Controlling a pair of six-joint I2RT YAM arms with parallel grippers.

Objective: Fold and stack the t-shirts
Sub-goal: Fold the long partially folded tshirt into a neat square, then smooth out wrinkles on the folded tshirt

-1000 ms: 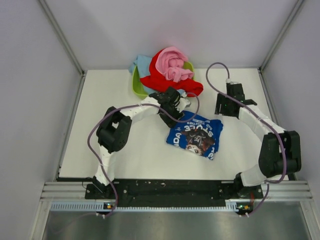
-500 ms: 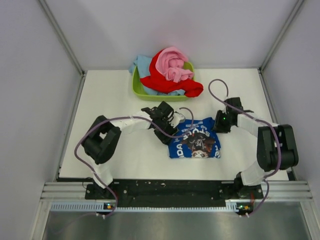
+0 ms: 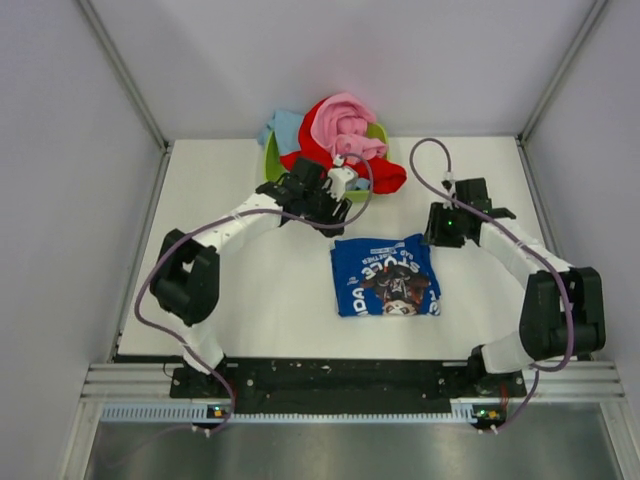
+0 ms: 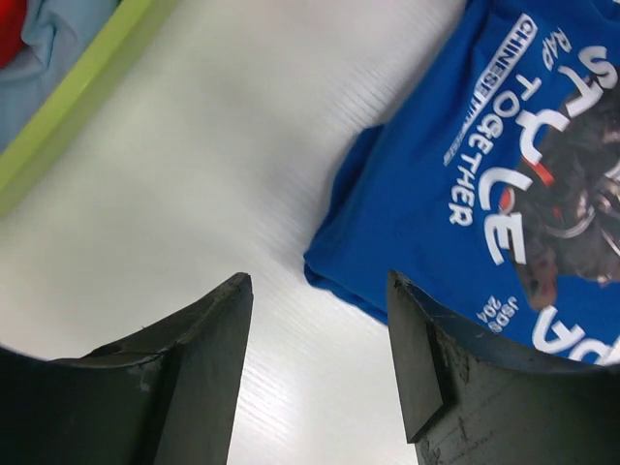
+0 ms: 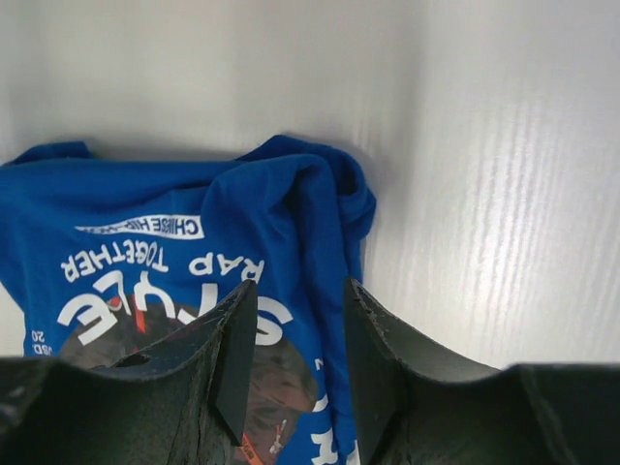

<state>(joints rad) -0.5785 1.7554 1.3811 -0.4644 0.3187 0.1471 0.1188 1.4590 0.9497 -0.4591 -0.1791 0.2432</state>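
Observation:
The royal blue t-shirt lies folded in a rectangle mid-table, its dark cartoon print and white letters facing up; it also shows in the left wrist view and the right wrist view. Red, pink and light blue t-shirts are piled in the lime green tub at the back. My left gripper is open and empty over bare table between the tub and the blue shirt. My right gripper is open and empty above the shirt's far right corner.
White walls with metal corner posts close in the table on three sides. The tub's green rim shows at the top left of the left wrist view. Purple cables loop from both arms.
The left gripper has let go of the blue shirt and moved back toward the tub. The right gripper has shifted sideways over the shirt's right edge. The shirt now lies flat and squared.

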